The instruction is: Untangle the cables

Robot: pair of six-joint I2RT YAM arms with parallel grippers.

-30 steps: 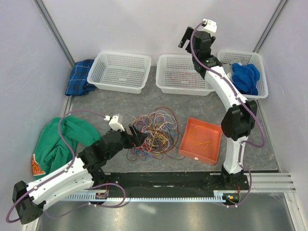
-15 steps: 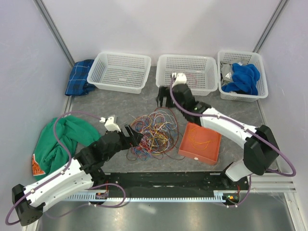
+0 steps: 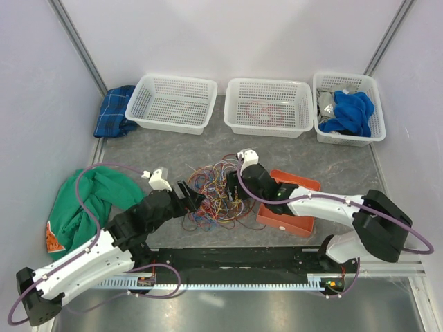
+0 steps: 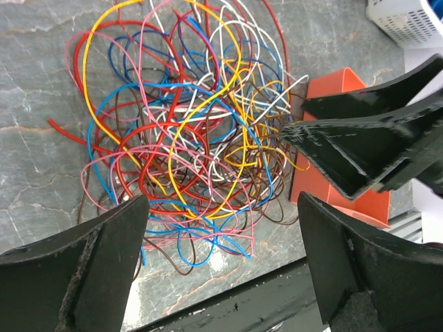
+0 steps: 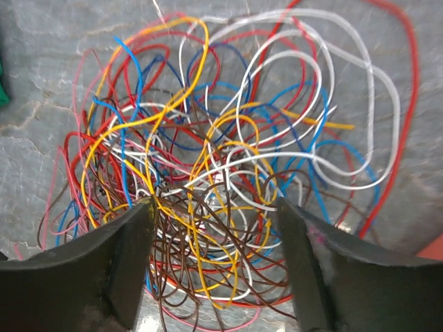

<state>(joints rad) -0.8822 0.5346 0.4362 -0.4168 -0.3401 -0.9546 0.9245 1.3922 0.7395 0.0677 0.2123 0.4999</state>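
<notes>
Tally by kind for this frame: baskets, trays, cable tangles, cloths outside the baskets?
Baskets: 3
Tray: 1
Cable tangle: 1
Cloths outside baskets: 2
Total: 7

**A Robot Test Room**

This looks like a lab. Plain white walls [image 3: 228,34] and metal posts [image 3: 71,43] box in a grey table [image 3: 166,149]. Two robot arms [image 3: 90,259] are bolted to a black rail [image 3: 228,259] at its edge.
</notes>
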